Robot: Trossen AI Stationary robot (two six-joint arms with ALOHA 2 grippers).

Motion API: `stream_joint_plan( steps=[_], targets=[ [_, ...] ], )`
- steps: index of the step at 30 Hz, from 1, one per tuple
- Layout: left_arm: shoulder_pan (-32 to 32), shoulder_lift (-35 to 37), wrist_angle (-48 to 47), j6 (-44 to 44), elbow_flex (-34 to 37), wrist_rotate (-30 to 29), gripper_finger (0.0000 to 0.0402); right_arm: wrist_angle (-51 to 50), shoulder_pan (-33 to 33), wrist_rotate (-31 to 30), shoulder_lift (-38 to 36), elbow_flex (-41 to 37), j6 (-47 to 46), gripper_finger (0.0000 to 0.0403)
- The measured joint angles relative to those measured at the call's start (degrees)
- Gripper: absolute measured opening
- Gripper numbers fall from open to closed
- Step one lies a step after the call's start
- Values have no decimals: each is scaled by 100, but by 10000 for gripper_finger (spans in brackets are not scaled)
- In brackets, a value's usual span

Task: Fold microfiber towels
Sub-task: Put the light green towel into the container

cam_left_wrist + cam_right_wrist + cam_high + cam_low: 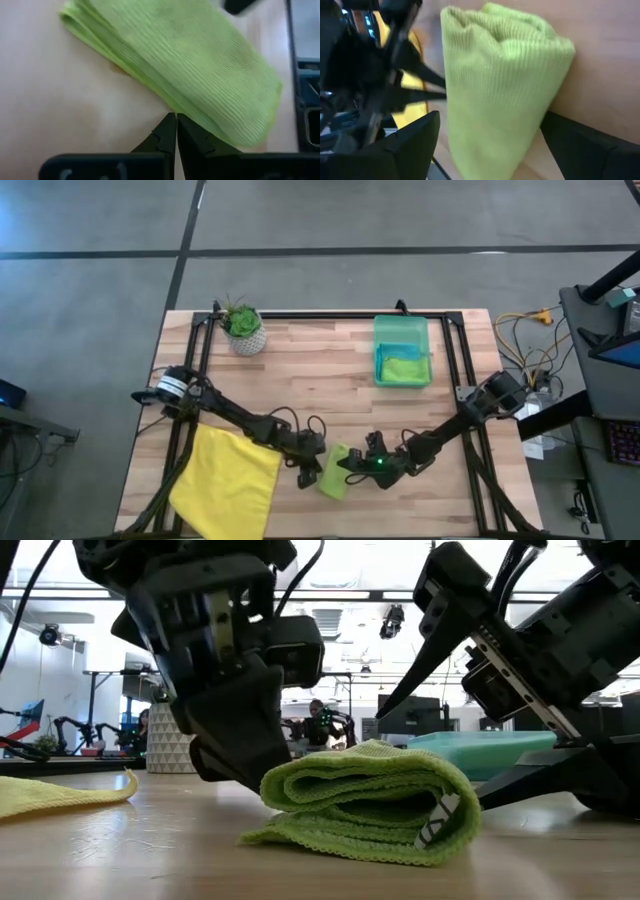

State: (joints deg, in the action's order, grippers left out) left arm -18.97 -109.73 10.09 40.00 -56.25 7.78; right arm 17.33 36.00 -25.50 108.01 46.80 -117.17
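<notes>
A lime green towel [335,475], folded into a thick bundle, lies on the wooden table near its front edge; it also shows in the low view [370,800]. My left gripper [305,470] is shut at the bundle's left side. My right gripper [352,467] is open at its right side, one finger on either side of the bundle [495,90]. A yellow towel [225,480] lies spread flat at the front left. A second lime towel [403,368] lies in the green bin [402,328]. I cannot make out a teal towel for sure. My left gripper [175,117] has its shut fingertips against the bundle's long folded edge [167,102], coming low from the table's left. I cannot tell whether a layer is caught between them. The bundle rests on the table. Whether my right gripper's fingers [570,140] touch the bundle, I cannot tell.
A potted plant [243,330] stands at the far left of the table. The green bin stands at the far right. Black frame rails [195,360] run along the table's left, far and right sides. Bare wood lies in the middle of the table.
</notes>
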Motion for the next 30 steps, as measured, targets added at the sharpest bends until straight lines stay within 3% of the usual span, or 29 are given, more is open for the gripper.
stream_joint_plan(
  steps=[17,25,30],
  targets=[
    [62,382,202,-103,7,-36,0,-427,-27,155,-65,46,673,327],
    [67,346,340,-17,9,-69,0,-1742,-48,-143,-473,32,618,327],
    [104,144,350,-10,11,-78,0,-1791,-213,-111,-492,16,926,327]
  ],
)
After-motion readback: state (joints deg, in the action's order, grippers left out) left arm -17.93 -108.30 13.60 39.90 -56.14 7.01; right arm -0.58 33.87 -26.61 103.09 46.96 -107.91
